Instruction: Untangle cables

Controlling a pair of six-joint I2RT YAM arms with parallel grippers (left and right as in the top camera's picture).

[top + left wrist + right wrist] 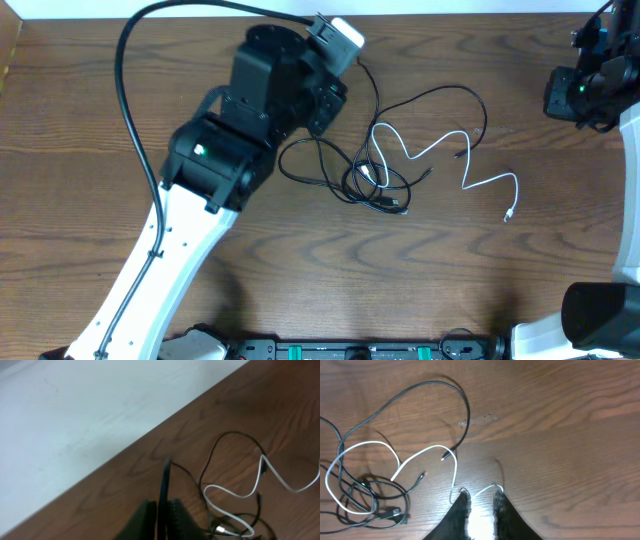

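Observation:
The cables lie mid-table: a knot of black cords (375, 185) with a white cable (440, 147) looping out of it to its plug end (508, 215). My left gripper (162, 505) is shut on a black cable (165, 480), which runs up between the two pads. In the overhead view that gripper (335, 95) hangs just left of the knot, fingers reaching toward the back edge. My right gripper (481, 497) stands slightly open with nothing between its fingers, high above the table. Below it I see the white cable (370, 444), a black cable (420, 387) and the knot (365, 500).
The left arm's body (215, 150) covers the table left of the knot. The right arm (583, 90) sits at the far right edge. A pale surface (75, 415) borders the brown table's back edge. A thick black arm cable (125, 90) arcs over the left side.

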